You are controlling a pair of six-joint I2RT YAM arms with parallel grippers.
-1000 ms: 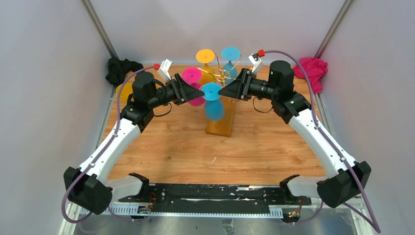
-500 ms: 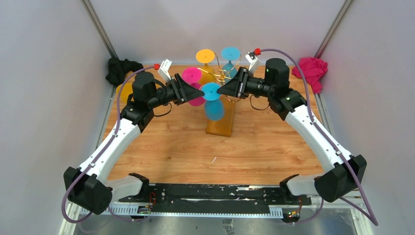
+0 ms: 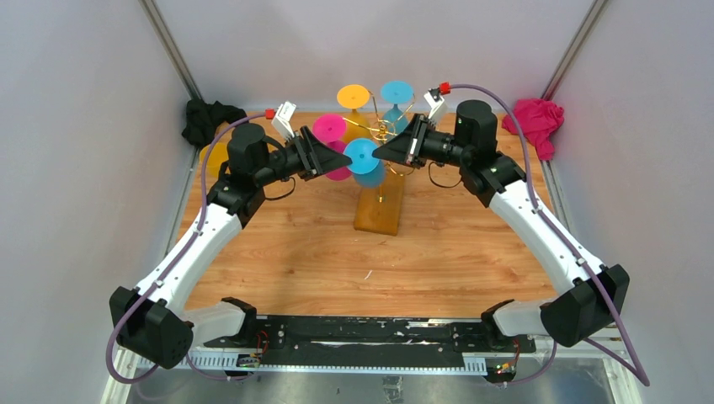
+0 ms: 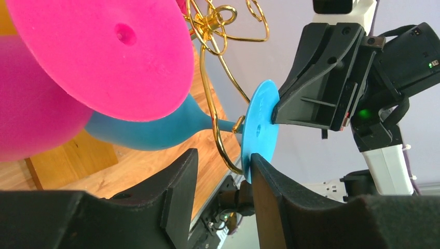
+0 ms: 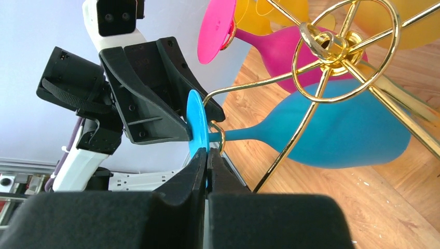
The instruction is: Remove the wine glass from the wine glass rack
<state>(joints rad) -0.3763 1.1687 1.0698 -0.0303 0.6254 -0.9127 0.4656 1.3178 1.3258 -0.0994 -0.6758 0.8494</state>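
Right gripper [image 5: 206, 156] clamped on the blue glass [image 5: 337, 129] foot, its lower rim hidden between my fingers; left gripper [image 4: 223, 156] parted, gripping nothing; rack [image 3: 377, 215] base partly behind the bowl.

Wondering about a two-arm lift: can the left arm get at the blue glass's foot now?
Probably yes: the left fingers stand open astride the blue glass's foot, its rim between them; the right fingers pinch only its rim.

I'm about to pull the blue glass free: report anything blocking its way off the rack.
The wine glass rack's gold hook curls round the blue wine glass's stem behind its foot. The left gripper, open, sits astride the foot's rim, likely in the slide-out path. The right gripper grips the foot's rim.
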